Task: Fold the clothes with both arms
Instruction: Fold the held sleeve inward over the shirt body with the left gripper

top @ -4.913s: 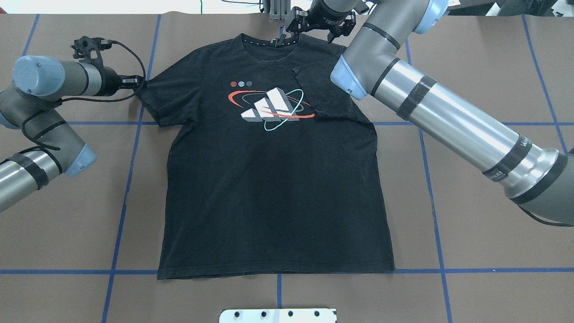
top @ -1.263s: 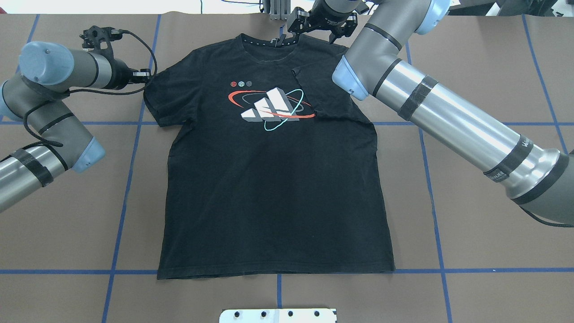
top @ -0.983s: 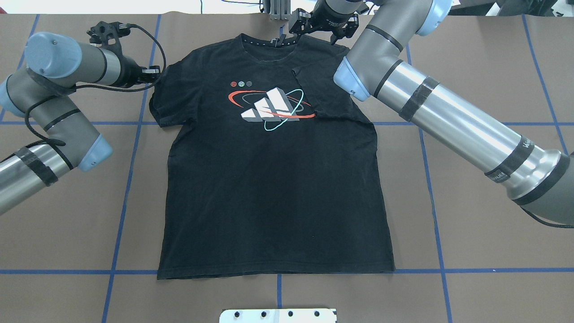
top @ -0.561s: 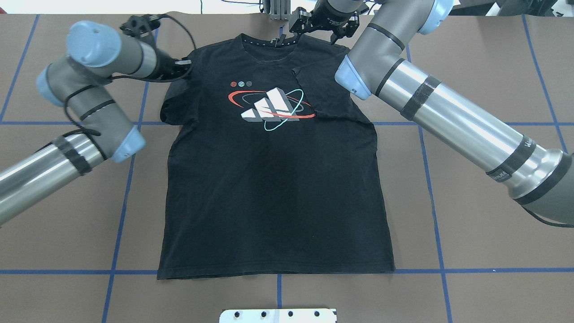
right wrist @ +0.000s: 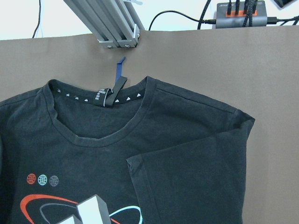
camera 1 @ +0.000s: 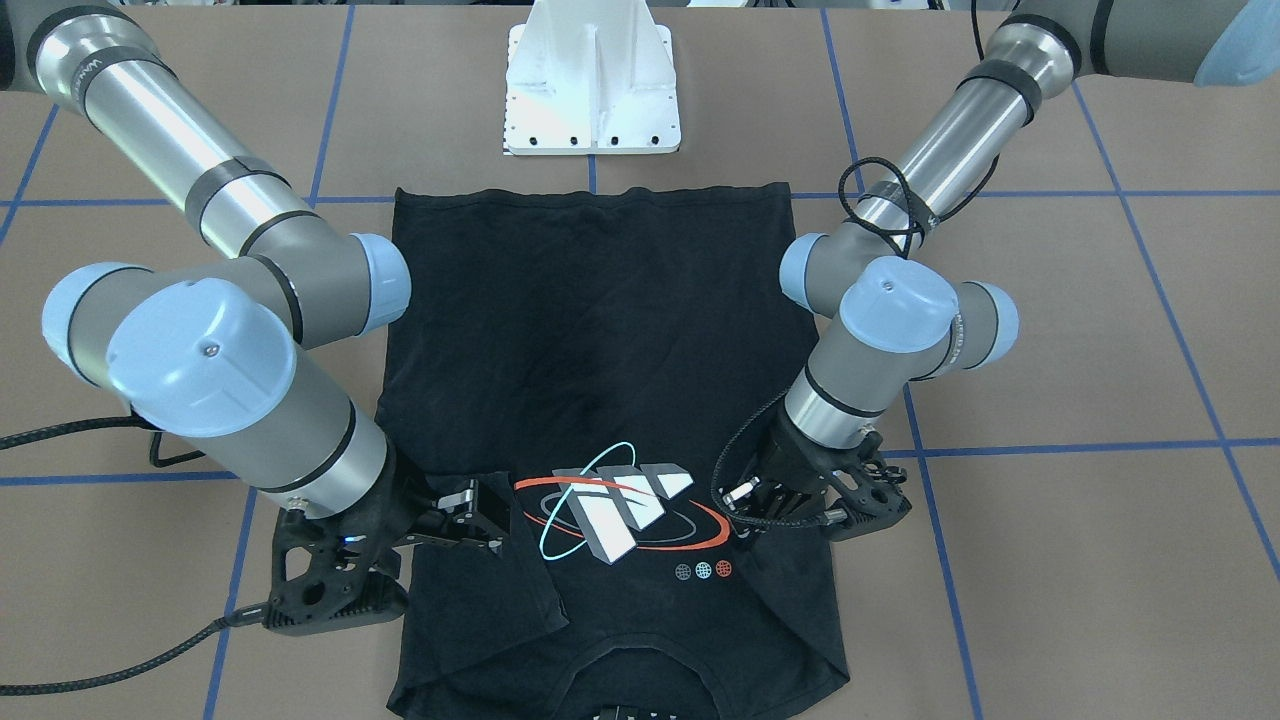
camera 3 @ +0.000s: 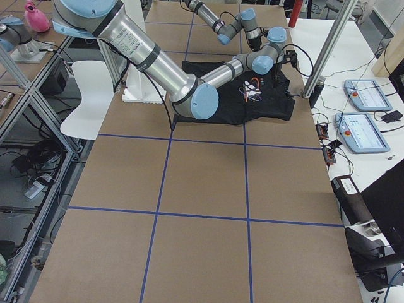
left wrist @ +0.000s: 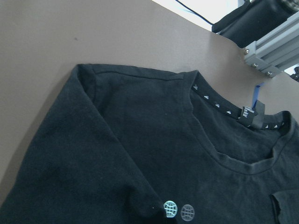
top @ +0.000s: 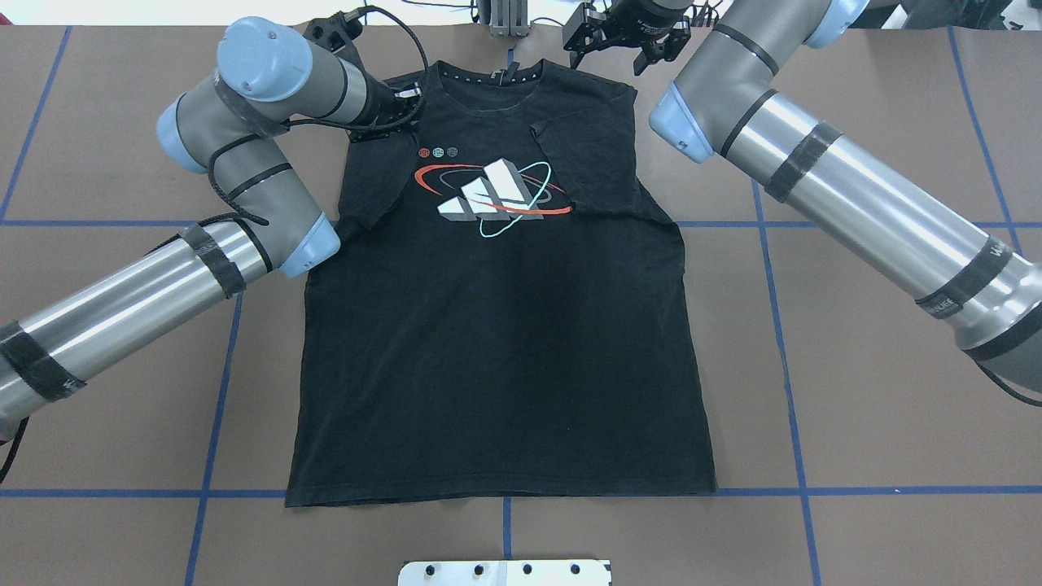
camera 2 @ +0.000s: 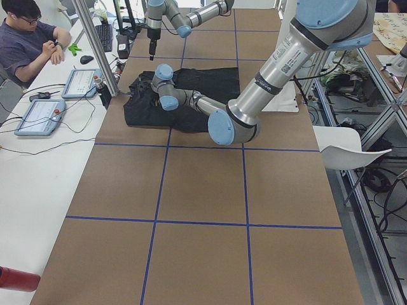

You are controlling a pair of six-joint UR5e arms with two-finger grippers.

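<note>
Left claw [top: 404,106] over folded sleeve [top: 370,181], T-shirt [top: 505,350] flat

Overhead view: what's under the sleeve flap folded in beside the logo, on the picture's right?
That sleeve lies flat on the chest of the T-shirt, its edge beside the logo. The chest fabric beneath is covered, so whether anything else lies there cannot be seen.

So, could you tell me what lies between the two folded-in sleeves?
The white-grey logo with its red and cyan ovals, clearest in the overhead view.
</note>
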